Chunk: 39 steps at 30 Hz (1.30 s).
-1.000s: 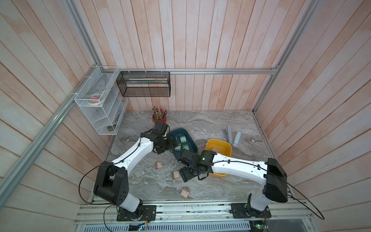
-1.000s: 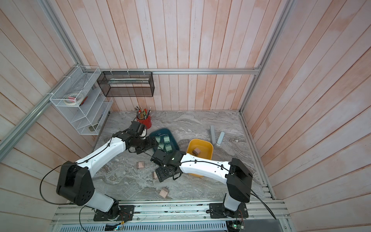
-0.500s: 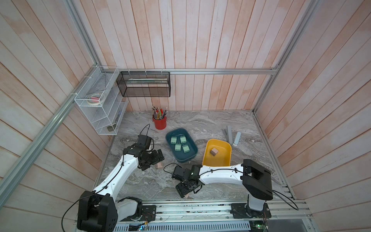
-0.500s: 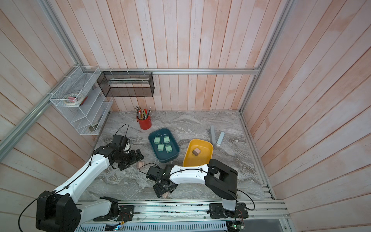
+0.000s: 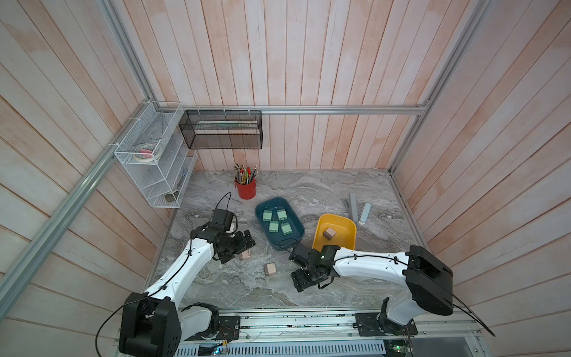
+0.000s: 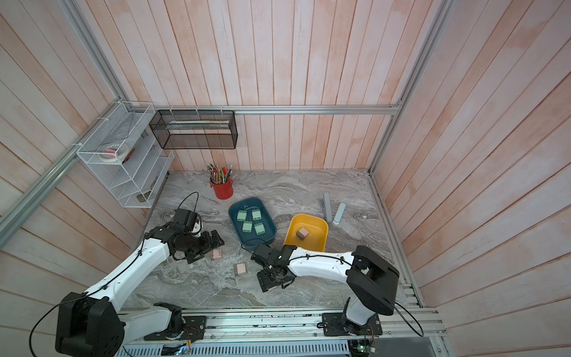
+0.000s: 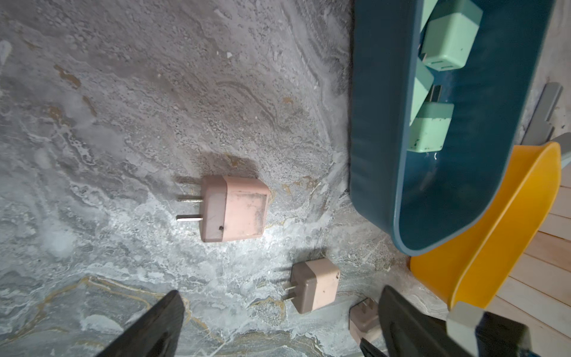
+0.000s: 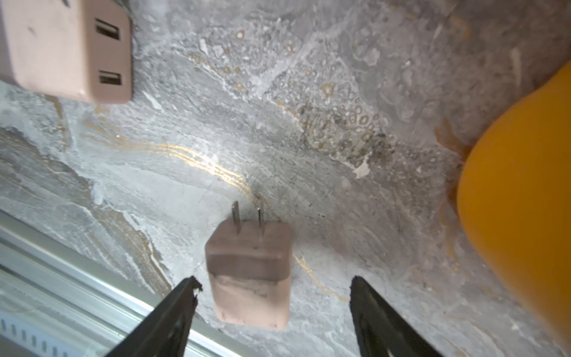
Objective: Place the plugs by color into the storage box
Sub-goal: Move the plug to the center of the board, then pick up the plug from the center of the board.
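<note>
The right pincer [image 8: 273, 281] is spread and straddles a pink plug [image 8: 250, 272] that lies on the table [image 8: 309, 139], prongs pointing away from the wrist. Neither finger touches it. The plug sits off-centre, closer to one finger. I judge the pincer should shift sideways to centre it, then sink until the pads face the flat sides. It should close squarely so the plug does not twist out. The lift should then clear the rim of the yellow tray [image 5: 343, 228], which stands near.

The left pincer [image 7: 279, 293] is spread wide and empty, over the table near another pink plug [image 7: 234, 208].

Count:
- Four green plugs [image 5: 267, 215], all in the teal tray [image 5: 296, 222].
- Four pink plugs, one in the yellow tray and three on the table.
- Two trays.
- Two grey bars [image 5: 352, 205].
</note>
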Motion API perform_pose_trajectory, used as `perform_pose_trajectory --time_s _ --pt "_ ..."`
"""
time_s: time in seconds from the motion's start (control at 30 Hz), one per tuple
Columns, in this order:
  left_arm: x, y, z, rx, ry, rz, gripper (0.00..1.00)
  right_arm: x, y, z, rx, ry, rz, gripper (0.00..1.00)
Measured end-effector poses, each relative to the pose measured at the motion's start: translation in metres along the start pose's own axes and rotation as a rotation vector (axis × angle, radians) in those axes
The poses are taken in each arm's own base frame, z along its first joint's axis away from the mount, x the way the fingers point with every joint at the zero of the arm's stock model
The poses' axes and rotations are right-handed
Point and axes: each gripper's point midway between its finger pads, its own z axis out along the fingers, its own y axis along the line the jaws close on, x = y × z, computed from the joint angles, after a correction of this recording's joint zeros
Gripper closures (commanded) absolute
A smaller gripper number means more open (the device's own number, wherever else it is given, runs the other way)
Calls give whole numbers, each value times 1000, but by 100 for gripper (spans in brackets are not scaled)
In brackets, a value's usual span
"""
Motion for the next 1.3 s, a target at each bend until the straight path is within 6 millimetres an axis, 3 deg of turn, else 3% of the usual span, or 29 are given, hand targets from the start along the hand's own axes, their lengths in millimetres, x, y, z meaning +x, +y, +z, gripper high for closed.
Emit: perform_pose_trajectory --time_s 0.13,0.4,0.63,0.87,1.03,1.17,1.3 --pt "-1 -2 1 8 2 1 0 -1 2 4 -4 5 -3 28" --pt "-1 -3 1 14 2 3 0 4 5 21 0 59 -3 33" --pt "0 -2 6 9 17 2 0 1 11 23 -18 65 6 58" --pt "-1 0 12 -3 38 3 0 -13 22 12 -45 39 11 63" --pt "-4 -2 12 -1 36 9 0 -35 21 -13 -68 -9 49 64" --pt "-6 -4 12 2 31 12 0 -71 -7 -53 -100 -117 157 64" --pt "-6 -3 13 -1 36 11 0 -104 -75 -86 -60 -229 323 64"
